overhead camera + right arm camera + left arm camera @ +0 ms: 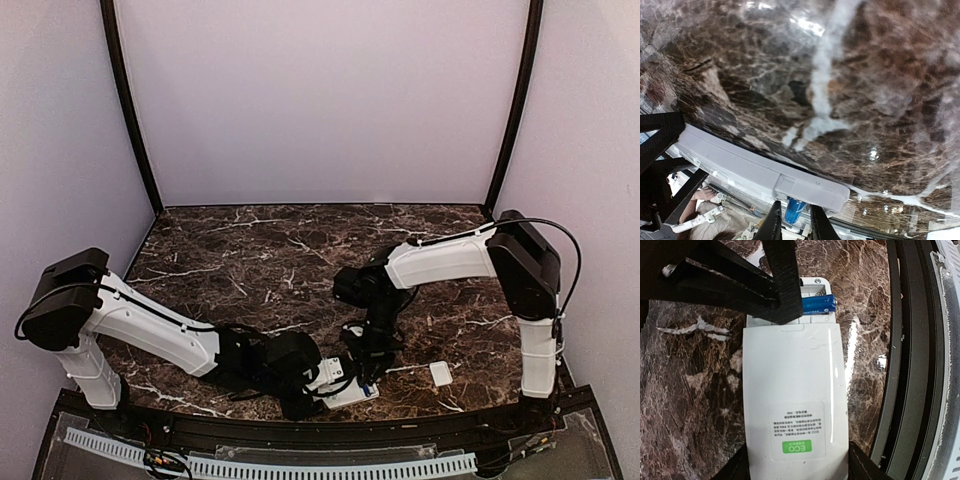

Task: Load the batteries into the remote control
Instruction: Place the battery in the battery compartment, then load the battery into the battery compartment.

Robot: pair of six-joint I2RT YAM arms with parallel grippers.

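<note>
The remote control [792,400] lies back up on the marble table, green label toward me, its battery compartment open at the far end. My left gripper [799,469] is shut on the remote's near end, one finger on each long side. My right gripper [795,224] is opening around a blue battery [793,209] and lets it go in the open compartment. In the left wrist view the battery [818,304] lies across the compartment, partly covered by the right fingers [782,295]. In the top view the remote [350,392] is near the front edge under both grippers. No other battery shows.
A small white cover piece [441,374] lies on the table to the right of the remote. The table's black front rim [905,365] runs close along the remote's right side. Walls enclose the back and sides.
</note>
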